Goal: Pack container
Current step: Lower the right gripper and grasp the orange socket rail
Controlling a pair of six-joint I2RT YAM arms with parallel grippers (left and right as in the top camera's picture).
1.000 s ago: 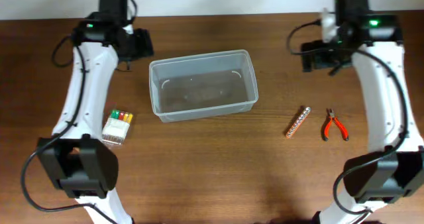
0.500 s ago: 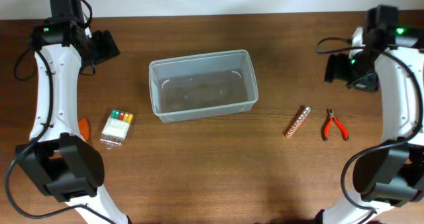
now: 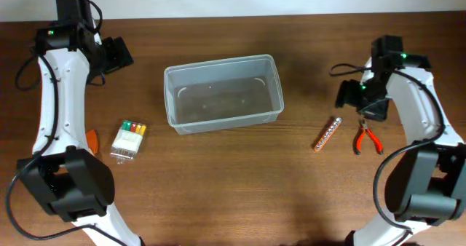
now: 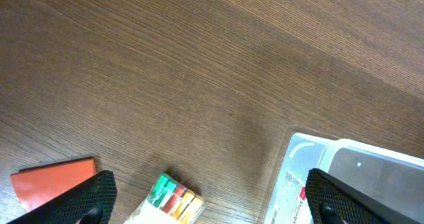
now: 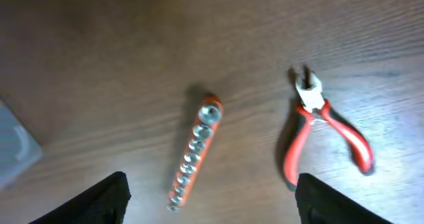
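Overhead view: straight down on the whole table. The 2 wrist views sit close and look down; left shares the container corner with overhead, right shares the pliers

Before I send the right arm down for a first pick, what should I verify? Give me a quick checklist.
1. Container upright with nothing inside: ok.
2. Right gripper open and empty: ok.
3. Bit strip lies between the right gripper's fingers in the right wrist view: ok.
4. Pliers lie apart from the bit strip, not touching it: ok.
5. Left gripper open, empty and off to the side of the container: ok.
6. Right gripper's height above the table: cannot tell.
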